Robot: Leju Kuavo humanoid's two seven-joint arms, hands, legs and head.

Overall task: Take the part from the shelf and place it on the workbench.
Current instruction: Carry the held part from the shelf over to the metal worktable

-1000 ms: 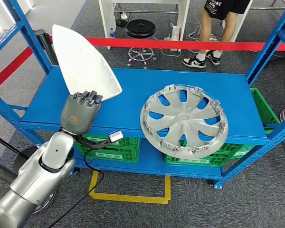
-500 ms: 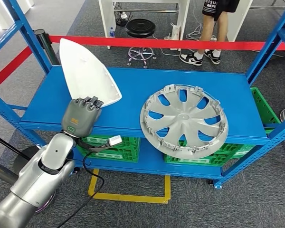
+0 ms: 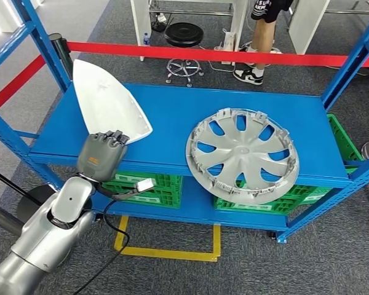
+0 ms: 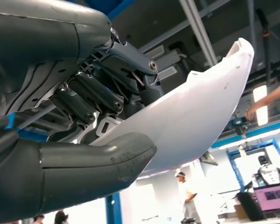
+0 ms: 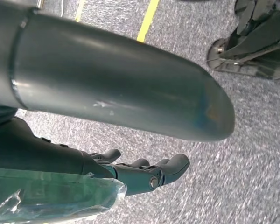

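While the left hand [image 3: 100, 155] is gripping the white part [image 3: 107, 101] by its near edge at the left of the frame, the part is tilting up off the blue shelf [image 3: 173, 117], fingers [image 4: 93, 100] on top and thumb [image 4: 96, 161] clamping from below. Over on the right a grey hubcap [image 3: 242, 153] is lying flat on the shelf. The right hand [image 5: 145, 172] is hanging over grey carpet [image 5: 237, 186], fingers loosely apart, holding nothing.
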